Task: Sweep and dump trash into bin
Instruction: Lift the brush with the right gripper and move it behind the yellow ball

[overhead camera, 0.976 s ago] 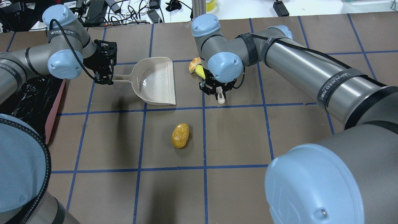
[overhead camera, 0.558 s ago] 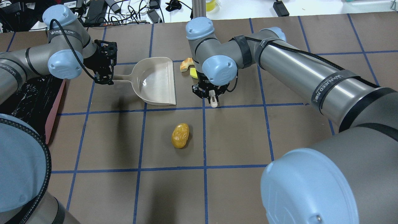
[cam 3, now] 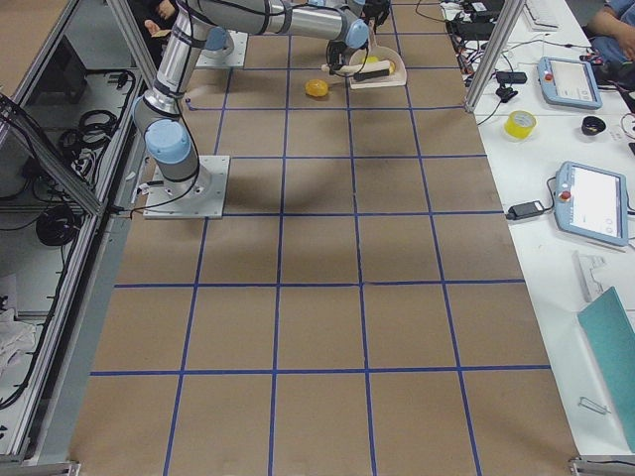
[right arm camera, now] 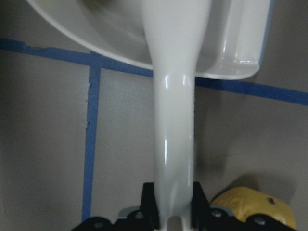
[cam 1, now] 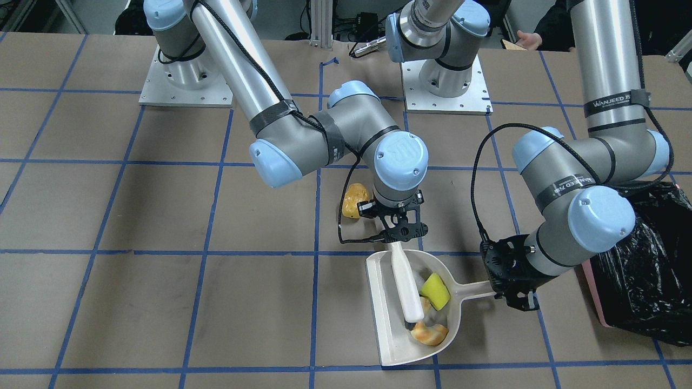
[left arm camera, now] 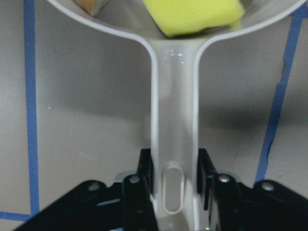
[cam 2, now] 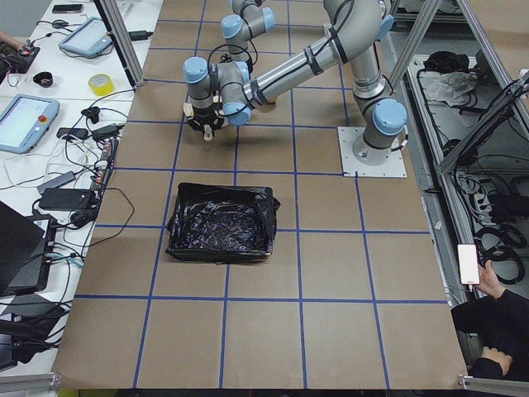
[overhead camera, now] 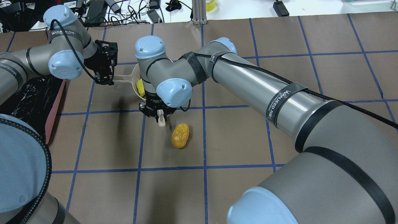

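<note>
Since a second ago the right arm [overhead camera: 248, 81] has swung across the overhead view from beside the pan's open edge to right over it. The two pieces that lay on the tabletop [cam 1: 162, 302] by that edge are now inside the beige dustpan [cam 1: 381, 319]. In the front-facing view, lower centre, the yellow sponge wedge [cam 1: 436, 287] lies near the handle end and the croissant piece [cam 1: 430, 333] near the lower wall. The tip of the white brush [cam 1: 406, 286] rests against the croissant piece. The right gripper [cam 1: 397, 240] has its fingers clamped on the brush's handle, just above the pan's upper rim. The left gripper [cam 1: 500, 289], further right, has its fingers [left arm camera: 144, 168] closed tight on the dustpan's handle. The potato-shaped lump [cam 1: 355, 200] sits on the tabletop outside the pan, just upper left of the right gripper. The bin [cam 1: 643, 259], black-lined, stands at the right edge, apart from the dustpan.
</note>
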